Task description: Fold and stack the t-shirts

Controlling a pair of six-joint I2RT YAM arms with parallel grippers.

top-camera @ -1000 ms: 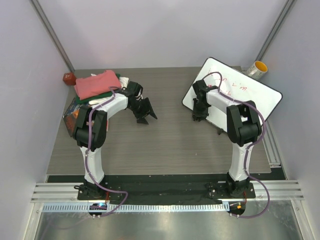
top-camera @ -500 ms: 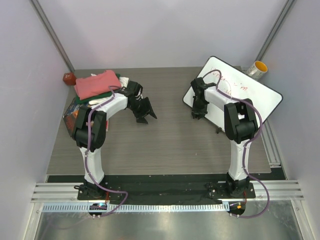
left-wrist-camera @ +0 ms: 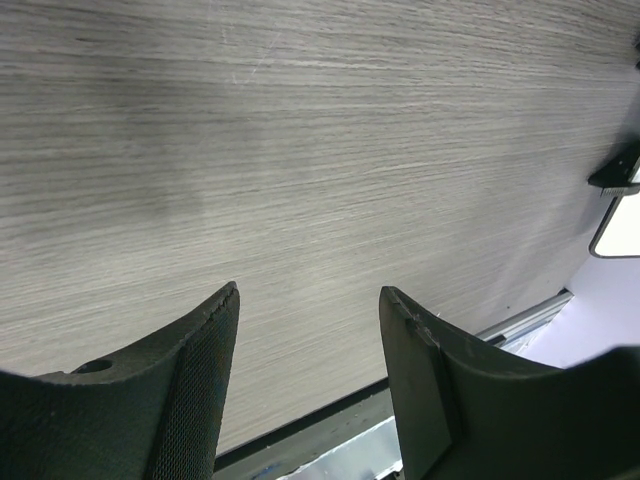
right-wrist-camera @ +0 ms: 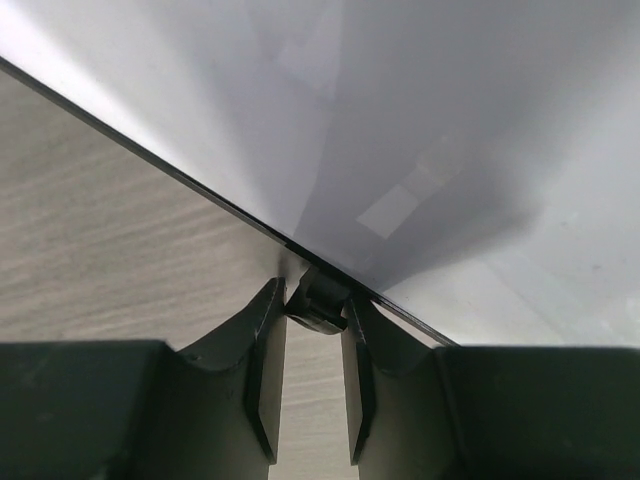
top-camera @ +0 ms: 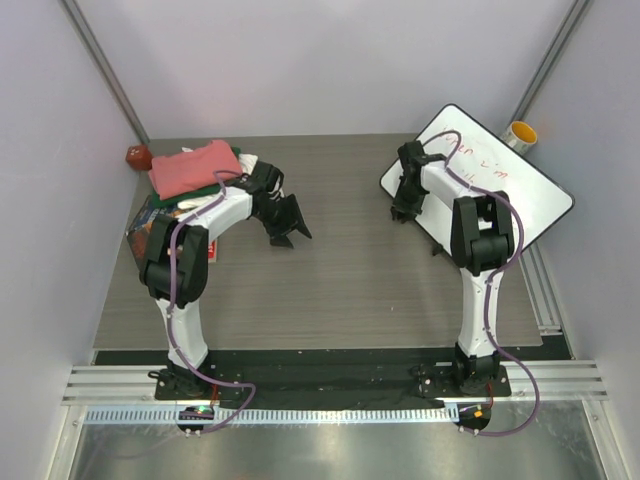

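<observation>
White board (top-camera: 530,188) slid further from t-shirts (top-camera: 195,170), my right gripper (right-wrist-camera: 312,300) clamped on its edge; left gripper (left-wrist-camera: 310,300) apart, empty. Folding looks finished.

left tool (left-wrist-camera: 308,292) gapes wide — right tool (right-wrist-camera: 313,300) pinched tight, arm outstretched.

A grey wood-grain table (top-camera: 340,290) sits between 3 plain, pale lilac walls (top-camera: 330,60), evenly lit. 2 slanted metal struts (top-camera: 105,75) rise at its far corners. Along its near edge runs an aluminium rail (top-camera: 330,385), then a brushed steel sheet (top-camera: 330,452).
</observation>
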